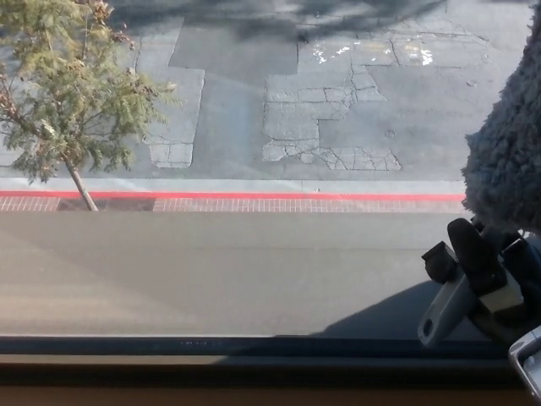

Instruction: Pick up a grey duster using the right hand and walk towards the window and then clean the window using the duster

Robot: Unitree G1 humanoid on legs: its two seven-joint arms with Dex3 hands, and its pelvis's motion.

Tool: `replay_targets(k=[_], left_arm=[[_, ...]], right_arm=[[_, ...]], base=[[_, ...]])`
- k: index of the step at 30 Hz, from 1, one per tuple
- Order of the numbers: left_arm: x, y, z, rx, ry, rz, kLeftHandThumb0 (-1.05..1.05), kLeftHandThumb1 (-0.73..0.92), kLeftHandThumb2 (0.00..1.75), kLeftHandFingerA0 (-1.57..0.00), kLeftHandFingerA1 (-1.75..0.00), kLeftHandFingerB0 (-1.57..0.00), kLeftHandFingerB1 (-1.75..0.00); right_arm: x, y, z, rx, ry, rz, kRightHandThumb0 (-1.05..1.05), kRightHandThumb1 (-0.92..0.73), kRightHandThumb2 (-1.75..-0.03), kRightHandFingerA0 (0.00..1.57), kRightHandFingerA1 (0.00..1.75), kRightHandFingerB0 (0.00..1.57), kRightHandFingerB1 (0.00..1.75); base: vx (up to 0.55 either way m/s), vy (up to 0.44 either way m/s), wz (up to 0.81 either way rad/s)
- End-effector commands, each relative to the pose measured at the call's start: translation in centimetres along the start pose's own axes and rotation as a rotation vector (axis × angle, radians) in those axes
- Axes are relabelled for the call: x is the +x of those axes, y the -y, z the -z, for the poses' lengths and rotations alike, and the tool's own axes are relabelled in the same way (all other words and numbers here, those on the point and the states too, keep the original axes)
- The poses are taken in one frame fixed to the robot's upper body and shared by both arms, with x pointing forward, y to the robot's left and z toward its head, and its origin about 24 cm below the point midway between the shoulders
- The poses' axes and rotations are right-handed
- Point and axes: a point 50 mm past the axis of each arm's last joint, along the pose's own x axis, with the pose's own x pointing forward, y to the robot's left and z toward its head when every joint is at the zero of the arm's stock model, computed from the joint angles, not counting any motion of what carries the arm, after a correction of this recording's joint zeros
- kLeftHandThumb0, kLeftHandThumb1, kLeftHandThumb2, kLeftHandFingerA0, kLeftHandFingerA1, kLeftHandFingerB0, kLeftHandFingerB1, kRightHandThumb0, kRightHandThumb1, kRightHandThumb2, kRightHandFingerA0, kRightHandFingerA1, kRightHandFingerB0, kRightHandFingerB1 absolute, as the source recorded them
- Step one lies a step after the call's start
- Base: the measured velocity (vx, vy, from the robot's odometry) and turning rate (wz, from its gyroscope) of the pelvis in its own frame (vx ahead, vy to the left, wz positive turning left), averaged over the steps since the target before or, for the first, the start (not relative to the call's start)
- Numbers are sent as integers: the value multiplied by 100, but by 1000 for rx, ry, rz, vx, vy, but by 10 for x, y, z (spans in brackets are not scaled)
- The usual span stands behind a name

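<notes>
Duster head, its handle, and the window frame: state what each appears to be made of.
Duster head: grey fluffy fibre, likely microfibre or chenille, judging by its nubbly pile. Handle: smooth light grey, probably plastic, held in the right hand. Window frame: dark blue, smooth, possibly painted metal; uncertain.

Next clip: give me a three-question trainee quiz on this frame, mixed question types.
1. True or false: the fluffy grey duster is at the picture's right edge.
2. Which hand holds the duster's handle? A) left B) right
3. Fill in: beyond the glass, left of picture, stands a small green ____.

Key: 1 true. 2 B: the black right hand grips the handle below the duster head, just above the dark window frame; the left hand is out of view. 3 tree.
</notes>
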Motion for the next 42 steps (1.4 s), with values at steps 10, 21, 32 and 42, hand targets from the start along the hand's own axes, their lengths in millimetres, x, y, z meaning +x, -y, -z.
replay_targets(k=[10,21,32,42], left_arm=[[2,-3,-10,5,56,-5,-14,62,88,-103,-120,-89,-99],[4,-2,-14,15,61,8,-16,63,85,-102,-118,-87,-94],[4,-10,-12,36,56,-5,-16,66,84,-100,-117,-84,-94],[6,-11,-17,52,64,1,-12,61,88,-100,-119,-87,-94]], right_arm=[[3,-19,19,-196,-63,-3,-53,-65,-90,112,175,88,156],[8,-47,51,-732,-230,-130,-51,-39,-146,127,175,99,175],[11,-43,95,-1072,-398,-238,-47,-40,-165,133,175,116,175],[15,-44,104,-1338,-384,-356,-26,-71,-145,146,150,150,152]], base=[[0,0,0],[0,0,0],[0,0,0],[0,0,0]])
